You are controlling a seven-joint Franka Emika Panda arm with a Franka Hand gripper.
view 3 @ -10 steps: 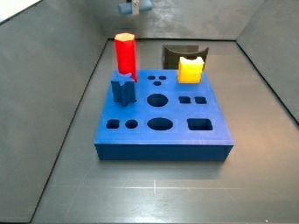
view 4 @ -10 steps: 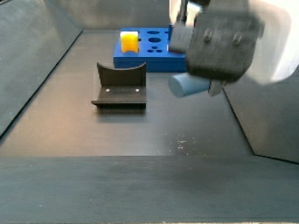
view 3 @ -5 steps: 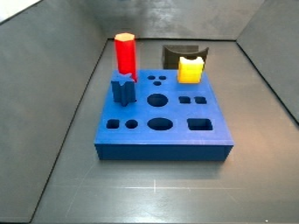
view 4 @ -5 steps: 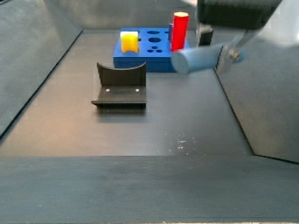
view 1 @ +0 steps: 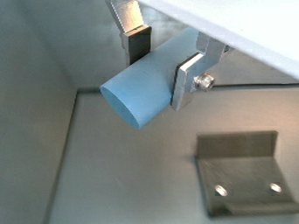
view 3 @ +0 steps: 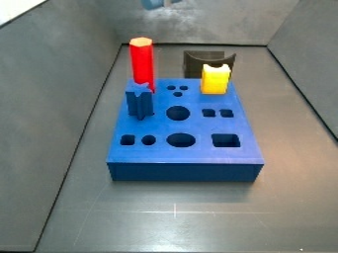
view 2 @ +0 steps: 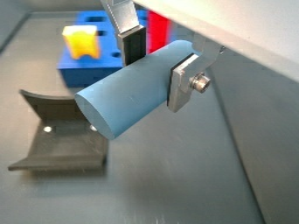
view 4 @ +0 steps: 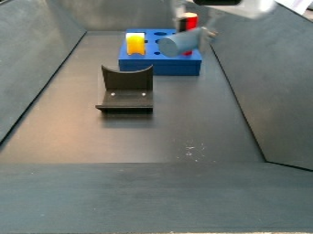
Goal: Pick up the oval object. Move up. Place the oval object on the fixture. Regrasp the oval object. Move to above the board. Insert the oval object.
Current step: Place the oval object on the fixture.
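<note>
1. Grey-blue smooth oval object (view 1: pixel 149 80) in a wrist view: a rounded peg lying crosswise, pinched between the gripper (view 1: pixel 162 63) fingers, silver plate with a screw on one side, dark pad on the other. Jaws closed onto it. Fixture (view 1: pixel 243 172) sits on the dark floor below, apart from the peg.
2. Wrist view again: oval object (view 2: pixel 131 87) clamped in the gripper (view 2: pixel 158 61), flat end face showing. Fixture (view 2: pixel 61 133) is on the floor under it, not touching. Blue board (view 2: pixel 100 45) lies beyond, with a yellow block (view 2: pixel 79 40) on it.
3. Side view: gripper (view 3: pixel 161 4) barely in frame at the top edge, details too small to tell. Board (view 3: pixel 183 138) on the floor carries a red peg (view 3: pixel 140 60) upright, a dark-blue star peg (view 3: pixel 138 101) and the yellow block (view 3: pixel 215 77); fixture (view 3: pixel 207 60) is behind the block.
4. Side view: oval object (view 4: pixel 180 43) held up in the air, level with the board's (view 4: pixel 159 59) far side; gripper (view 4: pixel 192 27) mostly cropped. Red peg (view 4: pixel 189 20) partly hidden behind it. Fixture (view 4: pixel 124 89) stands near the board, well apart from the peg.
</note>
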